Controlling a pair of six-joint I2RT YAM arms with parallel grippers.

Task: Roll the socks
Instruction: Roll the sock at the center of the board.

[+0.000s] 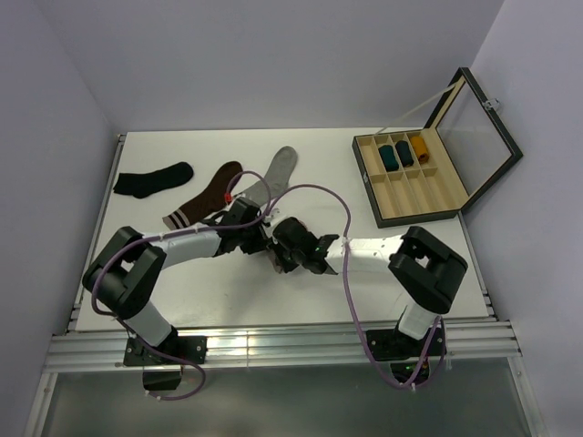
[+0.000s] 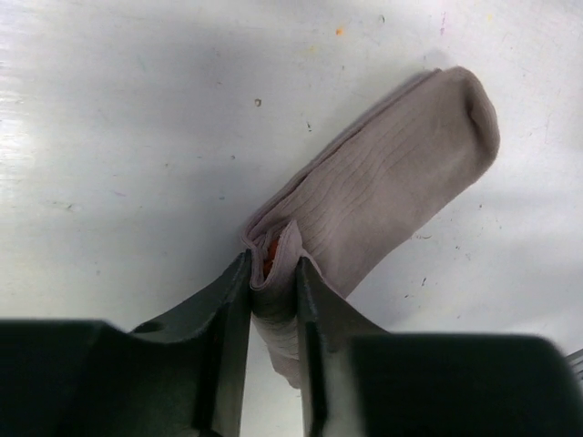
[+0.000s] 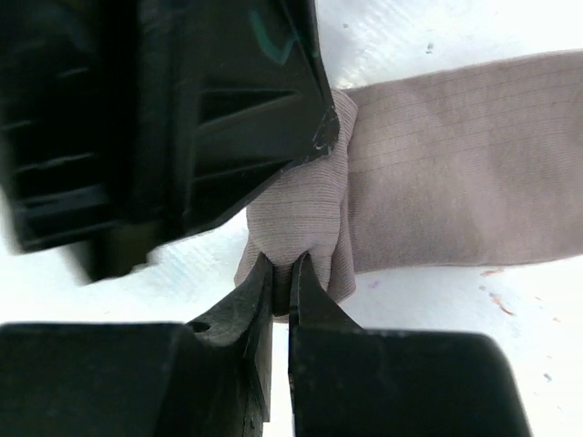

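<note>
The dusty pink sock [image 2: 392, 173] lies flat on the white table, its toe pointing away in the left wrist view. My left gripper [image 2: 273, 264] is shut on its bunched near end, where a bit of red shows between the fingers. My right gripper [image 3: 281, 264] is shut on a fold of the same sock [image 3: 455, 164], right beside the left gripper's black body [image 3: 182, 118]. In the top view both grippers [image 1: 260, 238] [image 1: 284, 250] meet at mid-table and hide the pink sock. The light grey sock [image 1: 281, 169] lies stretched out behind them.
A dark brown sock with a pale striped cuff [image 1: 205, 200] and a black sock [image 1: 150, 179] lie at the back left. An open wooden box [image 1: 414, 196] at the right holds rolled socks [image 1: 404, 153] in its far compartments, its glass lid [image 1: 474, 127] raised.
</note>
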